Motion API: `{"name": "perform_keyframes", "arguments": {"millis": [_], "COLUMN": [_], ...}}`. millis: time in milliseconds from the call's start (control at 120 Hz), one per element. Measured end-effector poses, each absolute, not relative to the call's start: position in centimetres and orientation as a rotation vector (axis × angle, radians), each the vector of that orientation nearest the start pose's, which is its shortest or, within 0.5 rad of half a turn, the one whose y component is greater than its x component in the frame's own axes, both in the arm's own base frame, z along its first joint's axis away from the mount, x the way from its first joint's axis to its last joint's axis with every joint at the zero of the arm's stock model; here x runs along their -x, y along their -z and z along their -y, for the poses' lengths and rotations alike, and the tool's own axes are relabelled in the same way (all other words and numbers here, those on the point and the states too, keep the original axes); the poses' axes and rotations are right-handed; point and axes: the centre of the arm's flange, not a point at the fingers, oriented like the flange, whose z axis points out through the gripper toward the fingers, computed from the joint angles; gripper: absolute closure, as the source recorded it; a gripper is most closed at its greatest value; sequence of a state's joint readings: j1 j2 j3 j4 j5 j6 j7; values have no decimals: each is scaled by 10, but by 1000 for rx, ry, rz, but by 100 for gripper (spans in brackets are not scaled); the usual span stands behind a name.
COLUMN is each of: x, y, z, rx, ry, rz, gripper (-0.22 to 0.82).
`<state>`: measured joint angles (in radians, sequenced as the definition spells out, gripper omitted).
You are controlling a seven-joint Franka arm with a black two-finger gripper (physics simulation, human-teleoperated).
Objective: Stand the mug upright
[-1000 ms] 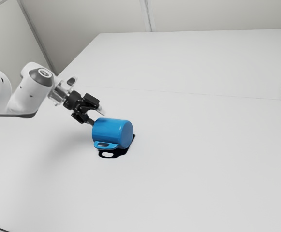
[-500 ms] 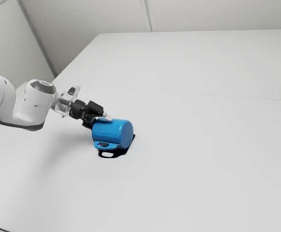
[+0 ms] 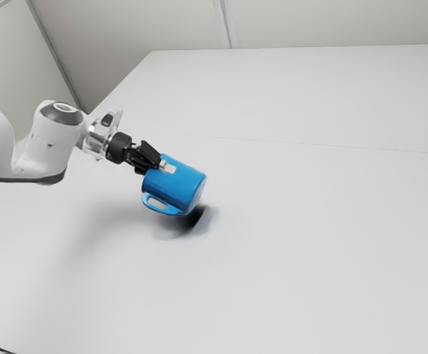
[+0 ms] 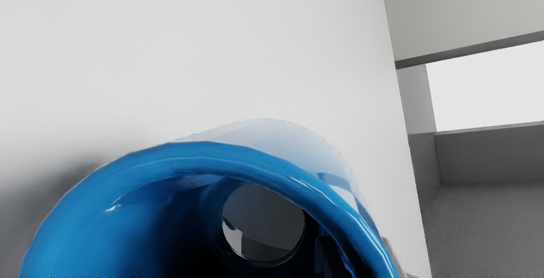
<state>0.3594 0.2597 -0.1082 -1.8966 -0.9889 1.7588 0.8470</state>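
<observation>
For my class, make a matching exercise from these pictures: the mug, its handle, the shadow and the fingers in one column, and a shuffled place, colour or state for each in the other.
Column one
1. Mug
2. Handle
3. Shadow
4. Fingers

Column two
A. Dark, cast on the table
B. Pinching a wall near an open end, one inside and one outside
C. Blue, tilted, and held clear of the table
D. A loop attached to the lower side of something, in the exterior view

Right pairs: 1-C, 2-D, 3-A, 4-B
</observation>
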Motion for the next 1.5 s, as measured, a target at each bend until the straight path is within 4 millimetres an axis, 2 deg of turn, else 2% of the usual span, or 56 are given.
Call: {"name": "perform_keyframes", "arguments": {"millis": [83,192,317,408,458,525,642,892,983,1158,1500], "x": [-582,-570,-553,-535,-522,-508,-490,-474,-471,-473,-482], "y": [-417,-461,-495,-510,-515,-519,-507,-440,-421,-404,-367], "z": [-57,-14,29,56,61,47,44,45,44,44,43], "rx": [-2204,-2344,-2514,-2624,-2686,-2776,-2902,-3070,-3097,-3117,-3125], "ry": [-223,-175,-96,-40,-13,11,29,-97,-181,-291,-253], "rz": [314,506,689,783,800,759,719,642,598,511,375], "gripper": [77,77,78,78,78,78,78,78,78,78,78]}}
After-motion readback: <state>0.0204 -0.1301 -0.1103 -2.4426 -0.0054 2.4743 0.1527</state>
